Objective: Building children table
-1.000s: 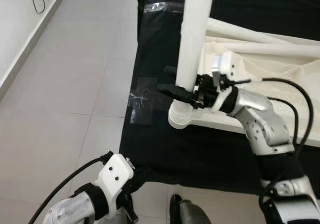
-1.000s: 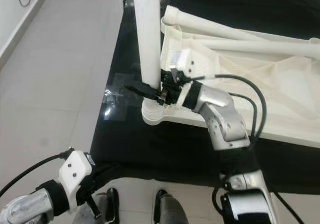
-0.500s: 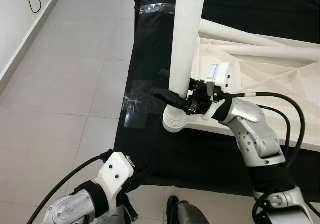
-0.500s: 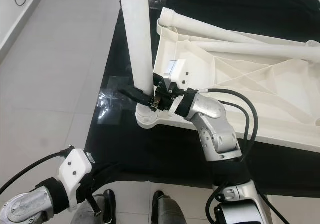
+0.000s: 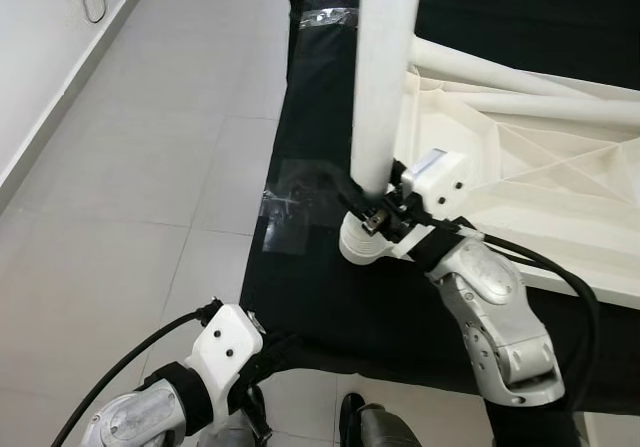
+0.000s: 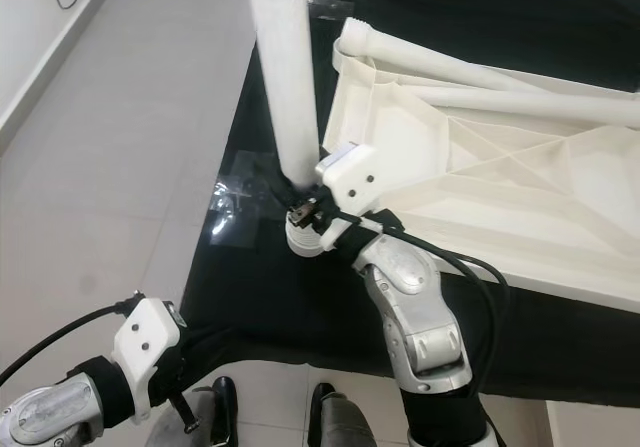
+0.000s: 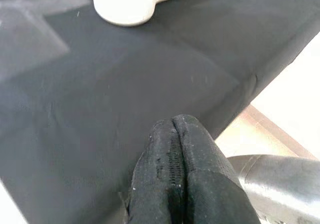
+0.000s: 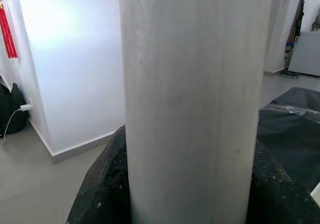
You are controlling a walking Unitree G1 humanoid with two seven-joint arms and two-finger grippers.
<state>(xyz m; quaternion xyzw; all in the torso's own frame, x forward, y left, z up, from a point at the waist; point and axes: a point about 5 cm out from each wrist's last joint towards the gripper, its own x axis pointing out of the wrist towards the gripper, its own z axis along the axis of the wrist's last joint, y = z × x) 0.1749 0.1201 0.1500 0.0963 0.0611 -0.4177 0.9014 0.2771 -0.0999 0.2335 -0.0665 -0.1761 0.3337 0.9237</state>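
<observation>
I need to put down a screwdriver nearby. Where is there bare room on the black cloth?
Bare black cloth lies between the tabletop edge and the cloth's near hem. Crowded at the corner socket, where the right gripper clamps the upright leg.

The right end effector [image 5: 372, 210] was clamped around an upright post; the left end effector [image 7: 176, 149] was held low, fingers pressed together.

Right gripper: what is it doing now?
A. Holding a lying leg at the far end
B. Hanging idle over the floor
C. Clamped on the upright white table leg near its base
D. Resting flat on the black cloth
C. The right gripper has its fingers on either side of the upright white table leg, just above the corner socket.
</observation>
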